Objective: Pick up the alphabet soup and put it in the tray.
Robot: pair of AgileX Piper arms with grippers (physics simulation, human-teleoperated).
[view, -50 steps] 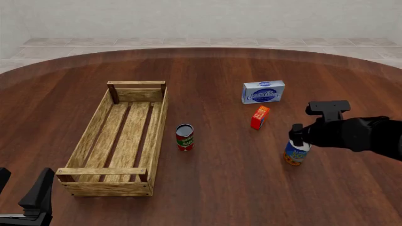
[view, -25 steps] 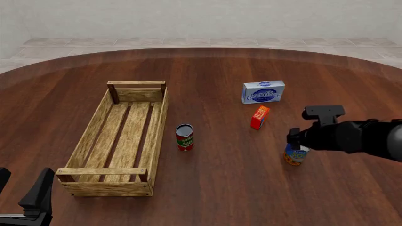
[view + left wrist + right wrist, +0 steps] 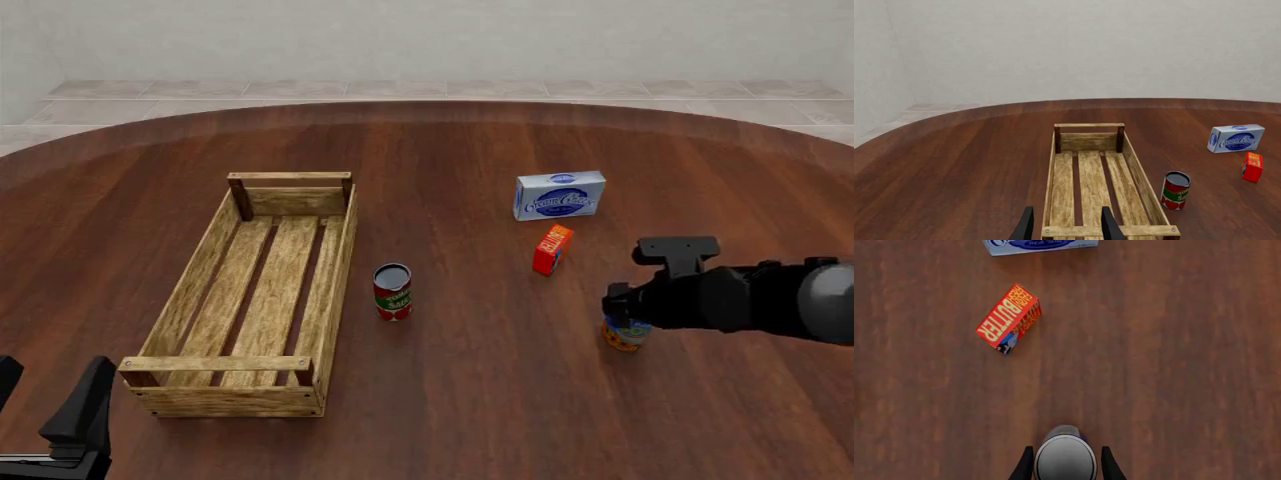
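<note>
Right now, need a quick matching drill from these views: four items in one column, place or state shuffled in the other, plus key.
Items:
1. alphabet soup
2. tray
3. butter box
4. left gripper

Places or states:
A. red-orange, lying on the table just nearer than the cream cheese box
B. open, at the tray's near end, holding nothing
C. standing upright between the right gripper's fingers
D. nothing inside, left of the red-and-green can

Pairs: 1-C, 2-D, 3-A, 4-B
</note>
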